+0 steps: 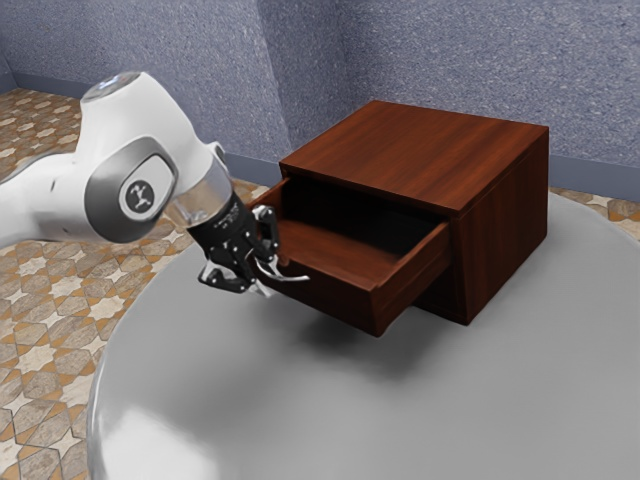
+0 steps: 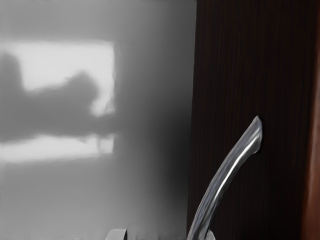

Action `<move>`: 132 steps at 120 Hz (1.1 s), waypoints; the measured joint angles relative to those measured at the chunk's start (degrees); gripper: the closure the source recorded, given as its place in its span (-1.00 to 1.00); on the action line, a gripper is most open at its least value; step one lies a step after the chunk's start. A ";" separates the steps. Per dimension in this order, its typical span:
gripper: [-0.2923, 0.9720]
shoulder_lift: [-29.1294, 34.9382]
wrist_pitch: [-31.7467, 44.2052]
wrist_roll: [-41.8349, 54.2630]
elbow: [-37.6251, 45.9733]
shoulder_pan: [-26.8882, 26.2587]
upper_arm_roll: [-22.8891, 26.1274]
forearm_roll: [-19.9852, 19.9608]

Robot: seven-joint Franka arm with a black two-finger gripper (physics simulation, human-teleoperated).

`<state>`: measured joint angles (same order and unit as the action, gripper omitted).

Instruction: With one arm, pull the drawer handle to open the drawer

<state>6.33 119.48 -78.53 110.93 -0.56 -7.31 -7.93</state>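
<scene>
A dark wooden cabinet point(image 1: 430, 150) stands on the round grey table point(image 1: 330, 400). Its single drawer point(image 1: 345, 258) is pulled partway out toward the exterior view's left. A curved silver handle point(image 1: 290, 276) sticks out of the drawer front. My black gripper point(image 1: 262, 282) is at that handle's outer end, fingers apart and not closed on it. In the wrist view the handle point(image 2: 231, 167) arcs from just under my hand up to the dark drawer front point(image 2: 250, 75), with the grey table point(image 2: 75, 190) beside it.
The table's edge curves along the exterior view's lower left, with patterned floor tiles point(image 1: 40, 300) beyond it. A blue-grey wall point(image 1: 450, 50) rises behind the cabinet. Bare tabletop lies in front of the drawer.
</scene>
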 joint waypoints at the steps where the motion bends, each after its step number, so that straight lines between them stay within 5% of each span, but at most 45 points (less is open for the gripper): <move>1: 0.40 0.07 0.01 -0.01 0.07 -0.05 0.00 0.00; 60: 0.39 1.99 0.16 -0.79 2.02 0.68 -0.09 0.13; 98: -0.31 4.53 -0.03 -0.36 0.06 1.22 0.37 3.11; 118: -0.44 4.12 -13.17 -0.37 -21.91 0.95 1.50 5.11; 132: -0.49 8.12 -23.37 -0.26 -19.82 1.35 1.41 5.93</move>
<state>14.46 96.11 -78.79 91.12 0.79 -5.90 -2.00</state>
